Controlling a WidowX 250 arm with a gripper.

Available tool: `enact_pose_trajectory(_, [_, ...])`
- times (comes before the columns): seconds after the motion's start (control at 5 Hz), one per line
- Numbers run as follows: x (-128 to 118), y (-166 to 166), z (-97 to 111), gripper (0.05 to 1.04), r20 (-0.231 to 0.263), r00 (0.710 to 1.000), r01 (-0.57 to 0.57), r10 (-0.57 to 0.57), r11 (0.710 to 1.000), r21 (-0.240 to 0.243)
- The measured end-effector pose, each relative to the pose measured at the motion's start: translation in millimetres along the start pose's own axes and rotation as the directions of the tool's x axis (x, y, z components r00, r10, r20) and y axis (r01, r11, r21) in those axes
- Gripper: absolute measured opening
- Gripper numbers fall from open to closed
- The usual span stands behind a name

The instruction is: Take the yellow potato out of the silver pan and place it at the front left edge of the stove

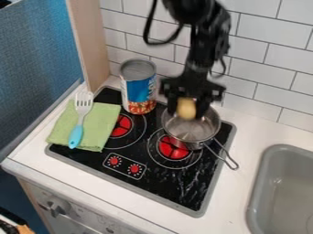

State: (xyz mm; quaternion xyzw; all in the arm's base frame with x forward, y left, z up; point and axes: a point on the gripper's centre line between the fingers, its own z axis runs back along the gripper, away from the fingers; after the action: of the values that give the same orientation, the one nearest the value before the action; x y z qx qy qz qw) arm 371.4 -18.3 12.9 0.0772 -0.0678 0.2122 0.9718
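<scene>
On the left, a spatula (79,121) with a blue handle lies on a green cloth (103,125). Right of them stands a can (139,89). Next, the gripper (187,109) appears to hold a yellowish object (186,109) above the far part of a metal pot (191,130), jaws parted about its width. This looks like a carrying or placing step; any move calls for rim clearance.
</scene>
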Motion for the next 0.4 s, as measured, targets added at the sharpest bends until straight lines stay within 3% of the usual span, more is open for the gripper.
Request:
enact_pose_trajectory(0.2, [9.0,12.4,46.8,0.704,0.058,0.998,-0.035,0.034,0.999,0.009])
enact_pose_trajectory(0.4, [7.1,22.7,79.0,0.704,0.088,0.994,-0.068,0.069,0.998,-0.006])
